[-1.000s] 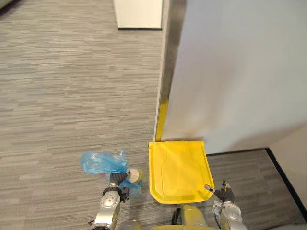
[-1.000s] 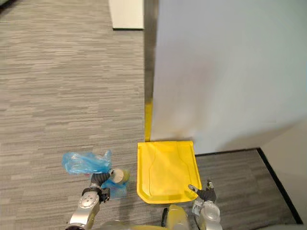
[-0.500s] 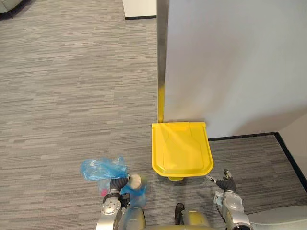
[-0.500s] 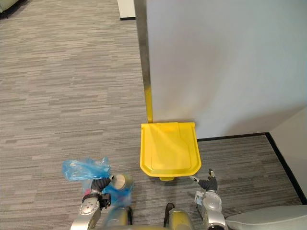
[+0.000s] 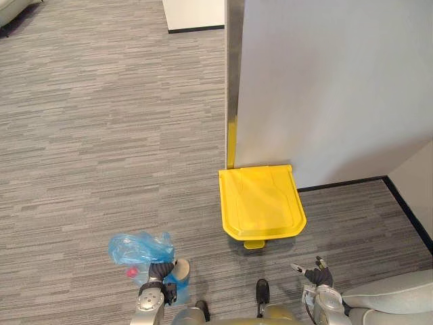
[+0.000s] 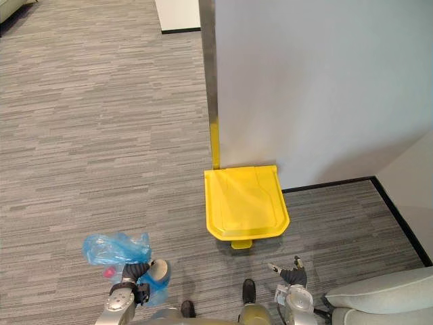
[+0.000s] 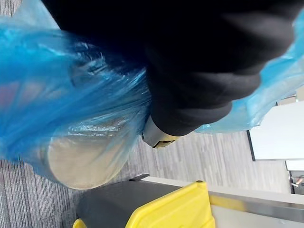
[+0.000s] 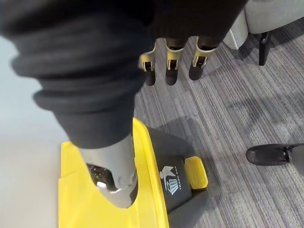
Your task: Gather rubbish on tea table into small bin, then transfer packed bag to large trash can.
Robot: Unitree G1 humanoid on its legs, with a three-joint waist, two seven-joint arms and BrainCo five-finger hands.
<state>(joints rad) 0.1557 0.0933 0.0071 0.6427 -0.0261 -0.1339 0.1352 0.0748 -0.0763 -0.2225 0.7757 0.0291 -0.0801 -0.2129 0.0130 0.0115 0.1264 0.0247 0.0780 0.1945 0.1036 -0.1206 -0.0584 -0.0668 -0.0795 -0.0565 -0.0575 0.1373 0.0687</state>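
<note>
The left hand (image 7: 199, 71) presses into a crumpled blue bag (image 7: 57, 85), whose plastic bunches at a silver finger (image 7: 156, 135) that seems to pinch it. A pale round object (image 7: 85, 164), perhaps a cup, shows through the bag. Beyond it stands a dark grey trash can (image 7: 109, 206) with a yellow lid (image 7: 175, 211) on grey carpet floor (image 7: 190, 156).

Packed blue bag (image 5: 139, 248), translucent, bunched, gripped by left robot hand (image 5: 161, 276); yellow trash can (image 5: 262, 203) lid closed, against wall (image 5: 325, 88).

left arm (image 5: 144, 311): silver-grey, lower left of eye view
left hand (image 5: 156, 277): dark ribbed cover
right hand (image 5: 317, 276): dark ribbed cover, lower right
fingers (image 8: 172, 71): silver, dark tips
thumb (image 8: 111, 161): silver-grey, rounded end
</note>
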